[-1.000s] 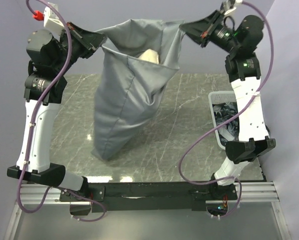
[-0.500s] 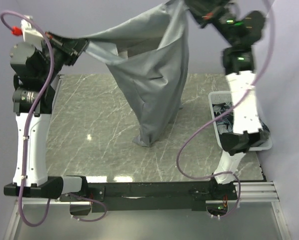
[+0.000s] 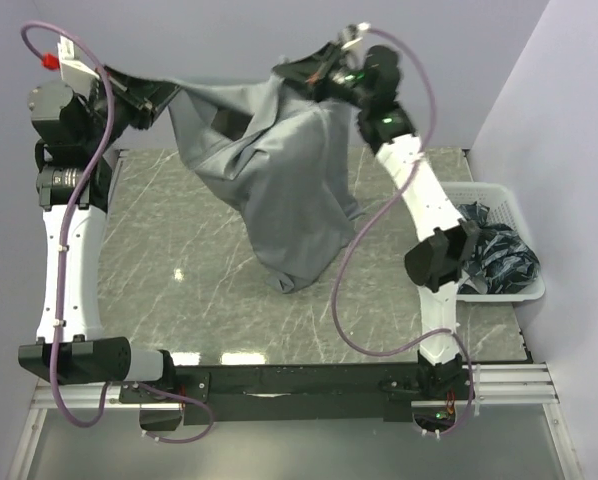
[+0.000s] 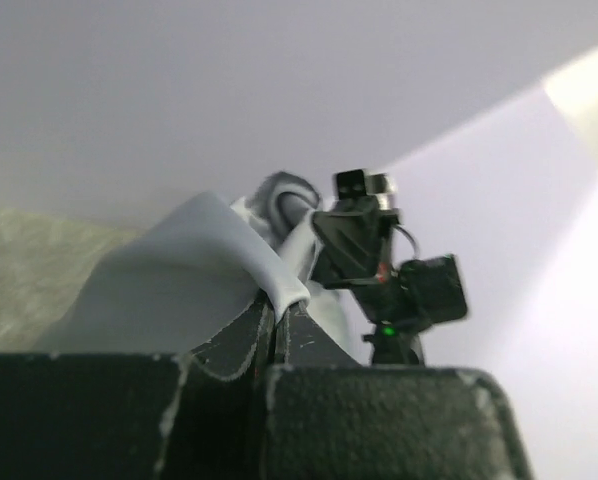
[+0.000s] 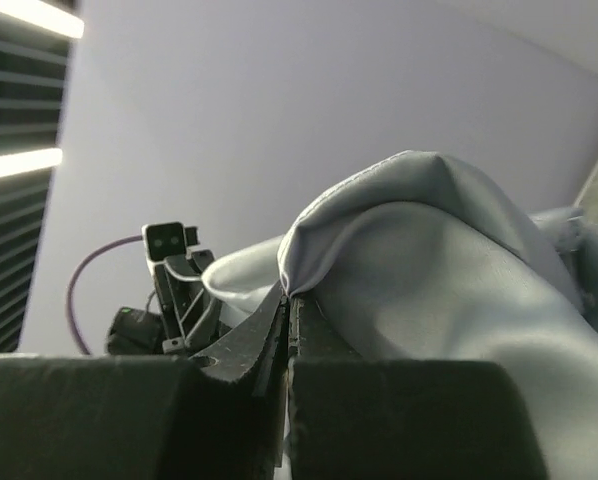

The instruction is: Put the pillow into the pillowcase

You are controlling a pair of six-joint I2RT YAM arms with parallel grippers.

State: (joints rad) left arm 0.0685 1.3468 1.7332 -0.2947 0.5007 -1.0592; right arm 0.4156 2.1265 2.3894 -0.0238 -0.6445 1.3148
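The grey pillowcase [image 3: 279, 190] hangs high between both arms, its lower tip near the marble table. My left gripper [image 3: 164, 97] is shut on the pillowcase's left rim; the pinched fabric shows in the left wrist view [image 4: 194, 280]. My right gripper [image 3: 284, 72] is shut on the right rim, and the cloth shows in the right wrist view [image 5: 429, 270]. The pillow is hidden, inside the sack or out of view; I cannot tell which.
A white basket [image 3: 524, 285] with dark patterned cloth stands at the right edge of the marble table [image 3: 169, 250]. The lilac back wall is close behind the raised grippers.
The right gripper has swung left, towards the left gripper, so the pillowcase mouth has gone slack but is still partly open. The cream pillow seen in the opening one second ago no longer shows.
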